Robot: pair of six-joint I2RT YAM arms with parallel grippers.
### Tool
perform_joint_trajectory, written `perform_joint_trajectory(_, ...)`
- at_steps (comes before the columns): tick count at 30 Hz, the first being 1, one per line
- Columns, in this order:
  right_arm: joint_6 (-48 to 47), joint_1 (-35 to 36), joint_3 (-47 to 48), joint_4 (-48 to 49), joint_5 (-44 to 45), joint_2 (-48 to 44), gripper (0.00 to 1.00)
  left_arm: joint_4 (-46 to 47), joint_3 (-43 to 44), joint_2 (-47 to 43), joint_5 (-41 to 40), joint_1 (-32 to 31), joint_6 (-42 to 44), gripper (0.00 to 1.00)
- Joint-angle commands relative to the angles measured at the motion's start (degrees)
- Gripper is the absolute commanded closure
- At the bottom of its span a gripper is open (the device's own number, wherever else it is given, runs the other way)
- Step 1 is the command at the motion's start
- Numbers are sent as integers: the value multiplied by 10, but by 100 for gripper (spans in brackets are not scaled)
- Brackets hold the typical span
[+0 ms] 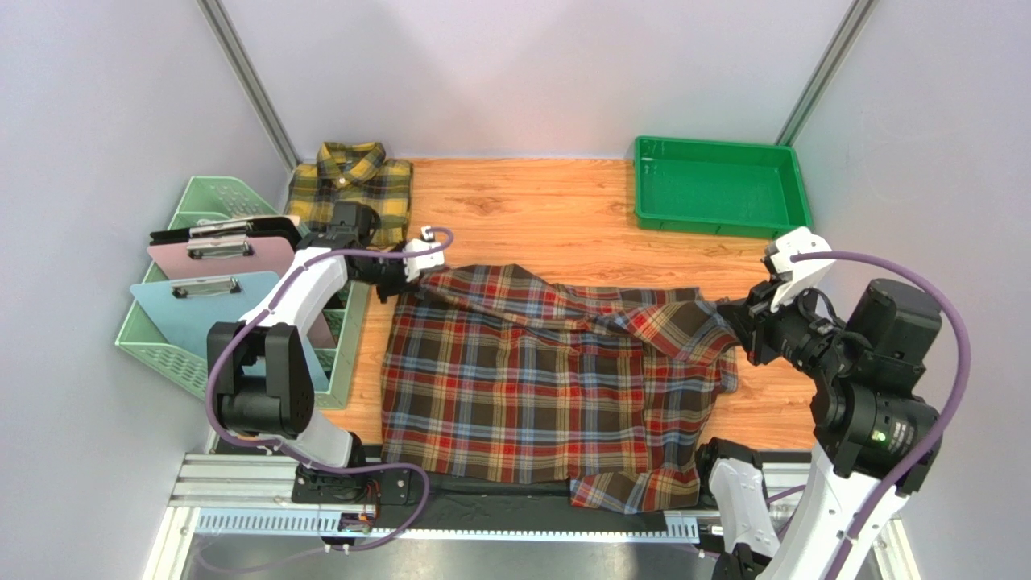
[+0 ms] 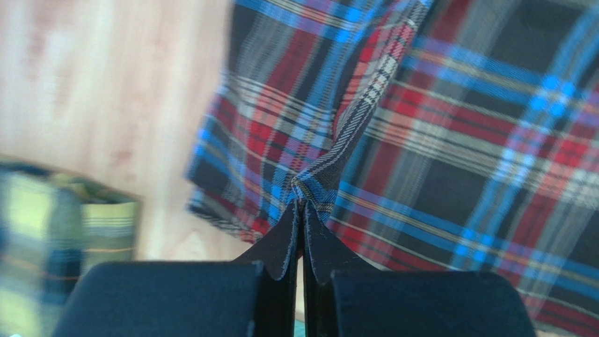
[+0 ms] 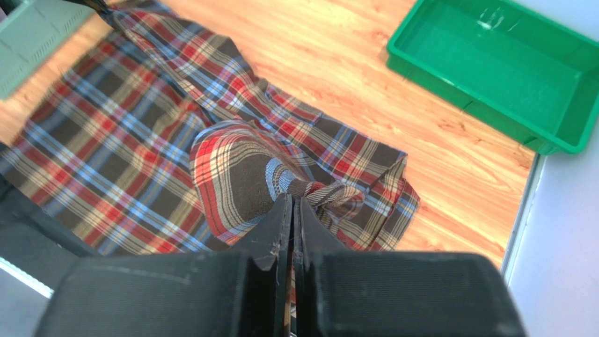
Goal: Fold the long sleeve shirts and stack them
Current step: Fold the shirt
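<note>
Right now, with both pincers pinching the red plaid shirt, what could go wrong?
The left pincer and right pincer each grip only a thin fold of the red plaid shirt; it may slip free. Its near hem overlaps the black strip by the arm bases and might snag. The left arm is close to the clipboard basket and might bump it.

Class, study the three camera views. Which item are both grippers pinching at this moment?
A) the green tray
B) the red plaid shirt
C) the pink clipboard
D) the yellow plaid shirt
B: the left gripper and the right gripper are each shut on a bunched fold of the red plaid shirt, one at its far left corner and one at its right edge.
</note>
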Motion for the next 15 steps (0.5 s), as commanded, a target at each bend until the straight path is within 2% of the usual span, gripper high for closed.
perform_joint_trajectory(1, -76, -1, -58, -166, -11, 6, 100, -2, -34, -16, 4, 0, 90, 100)
perform_joint_trajectory(5, -141, -1, -121, -149, -28, 11, 100, -4, -35, -2, -18, 0, 93, 90)
perform_joint_trajectory(7, -142, 7, -142, -131, -42, 20, 100, -15, -33, -4, -18, 1, 95, 86)
perform_joint_trajectory(9, -108, 21, -170, -81, -50, 34, 100, -30, -31, -10, -10, 2, 96, 83)
perform_joint_trajectory(12, -29, 90, -204, 4, -21, 52, 100, -56, -29, -20, -3, 3, 101, 77)
perform_joint_trajectory(13, -14, 133, -212, 22, -13, 58, 100, -62, -30, -27, -3, 4, 106, 75)
perform_joint_trajectory(15, 19, 177, -238, 92, 14, 69, 100, -80, -37, -32, -5, 4, 118, 68)
